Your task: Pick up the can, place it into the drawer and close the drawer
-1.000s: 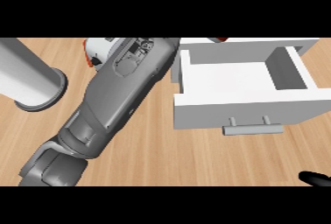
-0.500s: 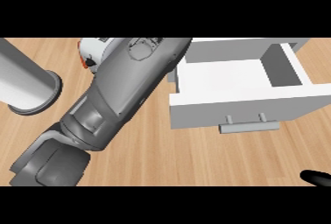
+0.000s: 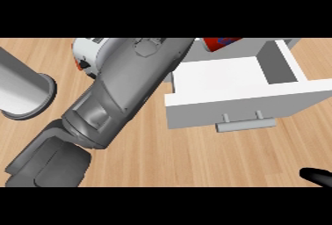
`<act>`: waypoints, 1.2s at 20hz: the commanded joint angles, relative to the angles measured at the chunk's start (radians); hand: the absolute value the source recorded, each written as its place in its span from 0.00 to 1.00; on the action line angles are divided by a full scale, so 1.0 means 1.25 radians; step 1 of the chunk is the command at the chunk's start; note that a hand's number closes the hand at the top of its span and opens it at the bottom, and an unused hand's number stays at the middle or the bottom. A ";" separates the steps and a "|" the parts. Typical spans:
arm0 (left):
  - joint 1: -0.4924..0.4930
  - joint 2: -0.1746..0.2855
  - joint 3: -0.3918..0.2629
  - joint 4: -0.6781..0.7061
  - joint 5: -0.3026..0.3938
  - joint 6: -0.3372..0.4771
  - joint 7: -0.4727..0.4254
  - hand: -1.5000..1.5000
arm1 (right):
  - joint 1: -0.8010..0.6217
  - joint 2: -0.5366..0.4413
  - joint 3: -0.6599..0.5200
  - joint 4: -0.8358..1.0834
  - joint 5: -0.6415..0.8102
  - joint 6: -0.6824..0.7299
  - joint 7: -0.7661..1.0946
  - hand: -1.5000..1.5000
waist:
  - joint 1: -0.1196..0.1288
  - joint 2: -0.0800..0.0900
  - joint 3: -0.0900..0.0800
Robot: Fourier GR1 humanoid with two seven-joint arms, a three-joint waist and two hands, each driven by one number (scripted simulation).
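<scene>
I see the can point(image 3: 220, 42) at twelve o'clock behind the open drawer point(image 3: 240, 104), my left robot hand is out of view so I cannot tell its hold, and I reckon placing and closing remain.

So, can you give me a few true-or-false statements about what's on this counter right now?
1. The white drawer stands open. True.
2. The left forearm comes in from the lower right. False: it comes in from the lower left and runs up to the top edge.
3. A grey cylinder sits to the left of that forearm. True.
4. The right hand is on the drawer's handle. False: only a black tip of it shows at the lower right corner, apart from the drawer.
</scene>
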 commanded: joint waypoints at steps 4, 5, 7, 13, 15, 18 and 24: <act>-0.001 0.000 -0.029 0.023 0.040 0.059 -0.048 0.00 | -0.051 -0.039 0.001 0.032 0.045 0.008 -0.037 0.00 | -0.011 0.006 0.000; -0.009 0.000 -0.024 0.039 0.039 0.033 -0.034 0.00 | -0.020 -0.042 -0.001 0.019 0.051 0.020 -0.042 0.00 | 0.002 0.001 0.000; -0.001 0.000 -0.029 0.027 0.059 0.054 -0.057 0.00 | -0.054 -0.052 0.036 0.052 0.086 0.028 -0.056 0.00 | -0.009 0.008 0.000; -0.025 0.000 -0.011 0.039 0.098 0.066 -0.059 0.00 | -0.078 -0.115 0.062 0.062 0.165 0.067 -0.107 0.00 | -0.003 0.007 0.000; -0.032 0.000 0.001 0.039 0.109 0.048 -0.061 0.00 | -0.101 -0.120 0.114 0.070 0.255 0.051 -0.098 0.00 | 0.016 0.005 -0.001; -0.042 0.000 0.014 0.044 0.132 0.060 -0.082 0.00 | -0.118 -0.152 0.124 0.126 0.310 0.061 -0.146 0.00 | 0.010 0.009 0.000; -0.050 0.000 0.002 0.052 0.132 0.051 -0.095 0.00 | -0.190 -0.169 0.219 0.277 0.494 0.017 -0.216 0.00 | 0.046 0.004 -0.001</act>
